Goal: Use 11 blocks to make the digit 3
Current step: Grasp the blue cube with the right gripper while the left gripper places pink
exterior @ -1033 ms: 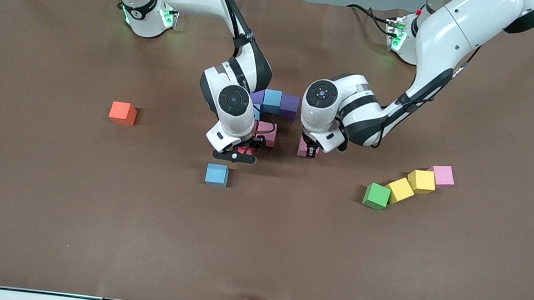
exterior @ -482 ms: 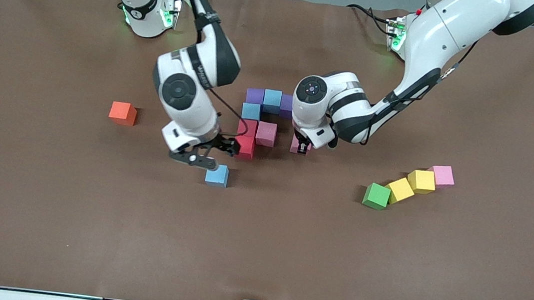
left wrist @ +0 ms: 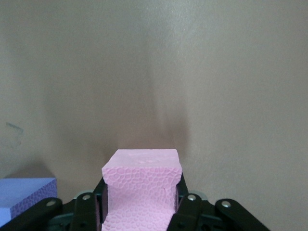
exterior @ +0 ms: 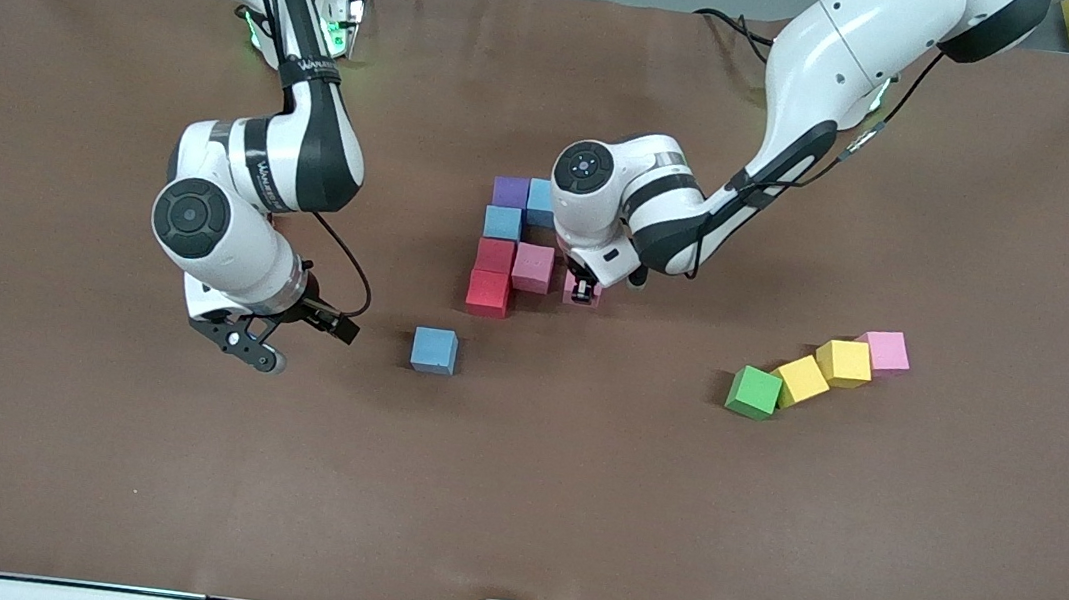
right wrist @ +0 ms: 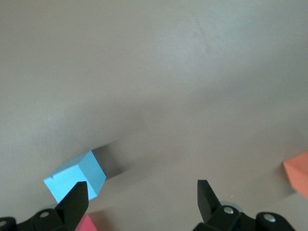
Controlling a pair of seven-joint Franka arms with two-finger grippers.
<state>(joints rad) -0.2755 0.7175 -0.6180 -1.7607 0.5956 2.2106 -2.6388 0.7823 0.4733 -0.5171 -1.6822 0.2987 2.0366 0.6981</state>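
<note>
The blocks lie in three places: a cluster at mid-table of purple (exterior: 510, 191), two light blue (exterior: 503, 223), two red (exterior: 489, 293) and one pink block (exterior: 532, 268); a lone light blue block (exterior: 434, 350) nearer the front camera; and a row of green (exterior: 752, 392), yellow (exterior: 801, 381), yellow and pink toward the left arm's end. The left gripper (exterior: 583, 292) is clamped on a pink block (left wrist: 141, 185) just beside the cluster's pink one. The right gripper (exterior: 250, 345), fingers spread and empty, hangs over bare table toward the right arm's end.
</note>
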